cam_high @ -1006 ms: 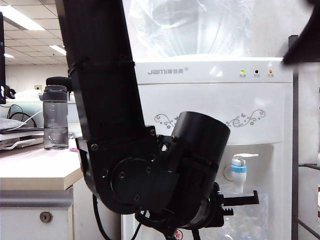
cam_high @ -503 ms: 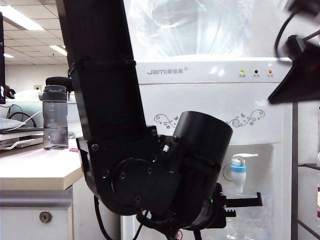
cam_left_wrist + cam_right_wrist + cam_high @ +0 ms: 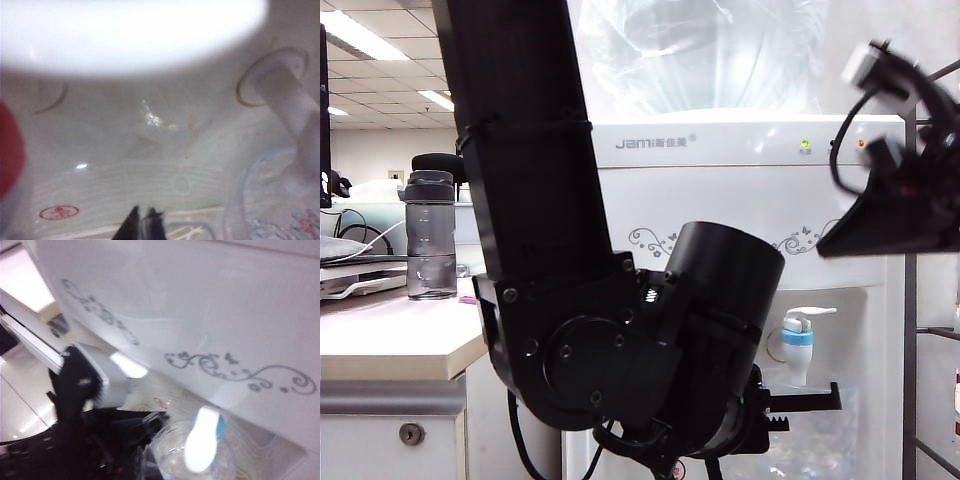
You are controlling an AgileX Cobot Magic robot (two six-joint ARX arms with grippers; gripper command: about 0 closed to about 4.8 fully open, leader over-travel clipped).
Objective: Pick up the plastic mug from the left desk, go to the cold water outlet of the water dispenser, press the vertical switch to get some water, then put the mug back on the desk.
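The water dispenser fills the exterior view behind my big black left arm. Its cold water outlet, with a blue ring, carries the vertical switch, a white lever. My left gripper sits just under the outlet, shut on the thin clear handle of the plastic mug. In the left wrist view my left gripper pinches that handle beside the mug. My right gripper, blurred and shut, hangs above and right of the tap. From the right wrist, the switch overhangs the mug.
The left desk stands at the left with a smoky-grey bottle on it. The red-ringed tap shows at the edge of the left wrist view. A dark metal rack post borders the dispenser on the right.
My right gripper has come down from the upper right corner and moved left toward the dispenser front. The left arm and the mug have stayed still.
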